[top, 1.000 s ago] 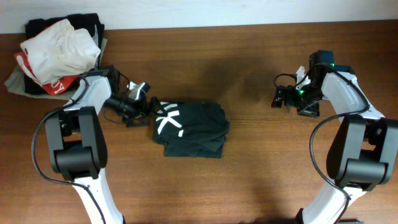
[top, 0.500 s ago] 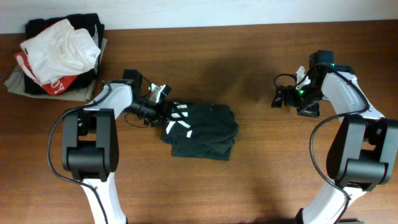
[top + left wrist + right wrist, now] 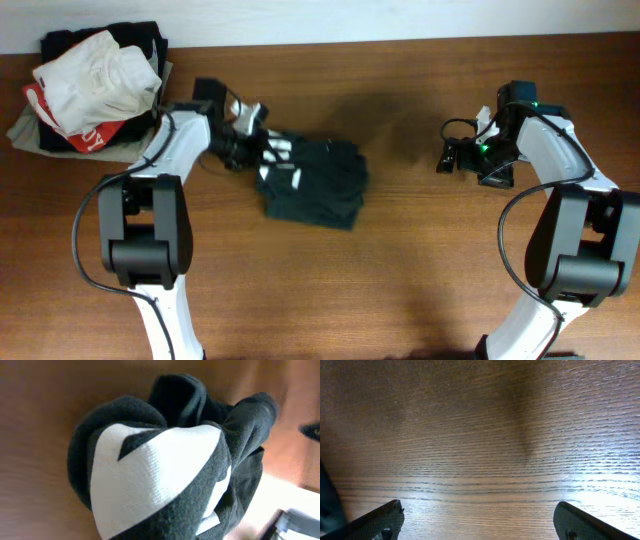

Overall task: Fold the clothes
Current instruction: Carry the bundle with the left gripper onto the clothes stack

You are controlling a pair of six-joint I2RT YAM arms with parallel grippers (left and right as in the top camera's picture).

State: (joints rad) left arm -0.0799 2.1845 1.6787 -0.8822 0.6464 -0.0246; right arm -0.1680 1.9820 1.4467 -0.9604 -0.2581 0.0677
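A dark green garment [image 3: 318,186] with white print lies bunched on the wooden table [image 3: 420,270], left of centre. My left gripper [image 3: 262,152] is at its left edge, shut on the cloth. In the left wrist view the garment [image 3: 165,460] fills the middle of the frame, white print up close, and the fingers are hidden behind it. My right gripper [image 3: 448,157] hovers at the right side of the table, far from the garment. It stands open over bare wood in the right wrist view [image 3: 480,516], with nothing between its fingers [image 3: 385,520].
A pile of other clothes [image 3: 95,85], white, red and dark pieces, sits at the back left corner. The table's back edge meets a pale wall just behind both arms.
My left gripper went from open to shut on the garment's left edge and pulled it toward the back of the table, bunching the cloth. The right arm has not moved.
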